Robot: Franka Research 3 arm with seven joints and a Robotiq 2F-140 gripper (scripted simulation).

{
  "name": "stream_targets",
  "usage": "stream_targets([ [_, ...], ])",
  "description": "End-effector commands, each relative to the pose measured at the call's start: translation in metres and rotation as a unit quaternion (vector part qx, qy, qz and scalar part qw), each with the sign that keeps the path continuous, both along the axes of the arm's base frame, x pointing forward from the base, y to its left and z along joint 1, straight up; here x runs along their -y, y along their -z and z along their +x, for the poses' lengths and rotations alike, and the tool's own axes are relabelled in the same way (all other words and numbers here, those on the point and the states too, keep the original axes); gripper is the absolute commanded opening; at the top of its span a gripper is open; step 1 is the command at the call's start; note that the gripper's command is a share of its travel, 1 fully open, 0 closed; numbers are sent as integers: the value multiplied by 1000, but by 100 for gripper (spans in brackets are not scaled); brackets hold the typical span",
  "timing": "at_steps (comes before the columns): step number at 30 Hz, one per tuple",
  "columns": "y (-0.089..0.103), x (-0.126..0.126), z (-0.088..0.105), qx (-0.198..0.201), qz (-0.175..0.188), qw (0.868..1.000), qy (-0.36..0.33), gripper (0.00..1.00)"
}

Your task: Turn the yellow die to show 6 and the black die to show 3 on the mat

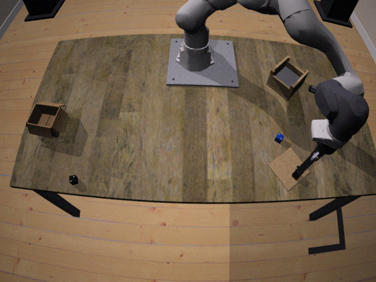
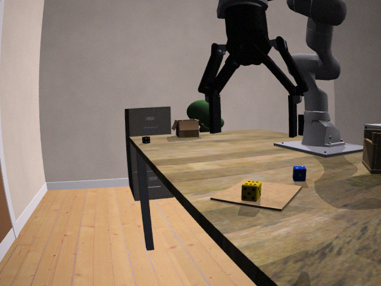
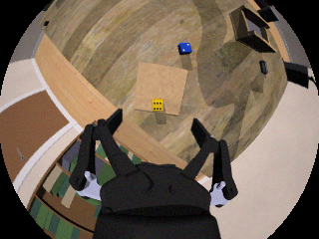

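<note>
The yellow die [image 2: 251, 190] [image 3: 158, 105] sits flat on the mat [image 1: 281, 165] [image 2: 277, 199] [image 3: 161, 82], close to one edge, with 6 on top; the gripper hides it in the top view. My gripper [image 2: 253, 134] [image 3: 158, 119] is open and empty, its fingers wide apart above the yellow die. The blue die [image 1: 279, 137] [image 2: 299, 173] [image 3: 184, 48] lies flat on the table just off the mat, with 2 on top. The black die [image 1: 73, 179] [image 2: 146, 140] [image 3: 46, 23] lies on the table near the far front corner; its top number is too small to tell.
An open cardboard box [image 1: 42, 130] [image 2: 187, 128] stands at the table's left side. A wooden box [image 1: 278, 87] [image 2: 372, 154] stands right of the robot's base plate [image 1: 222, 80]. A small dark object [image 1: 312, 89] [image 3: 263, 67] lies near the wooden box.
</note>
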State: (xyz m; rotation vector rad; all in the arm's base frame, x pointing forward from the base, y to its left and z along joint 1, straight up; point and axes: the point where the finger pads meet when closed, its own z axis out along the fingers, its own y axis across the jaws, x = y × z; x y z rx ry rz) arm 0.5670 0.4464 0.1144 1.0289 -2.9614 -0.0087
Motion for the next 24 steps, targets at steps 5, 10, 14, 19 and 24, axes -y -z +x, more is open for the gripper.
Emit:
stream_targets([
  [5,0,0,0,0,0,1000,0,100],
  [10,-1,22,21,1,1,999,32,100],
  [14,-2,49,44,1,1,998,69,100],
  [19,-4,116,93,3,2,988,153,100],
  [24,-7,203,140,5,3,968,250,100],
])
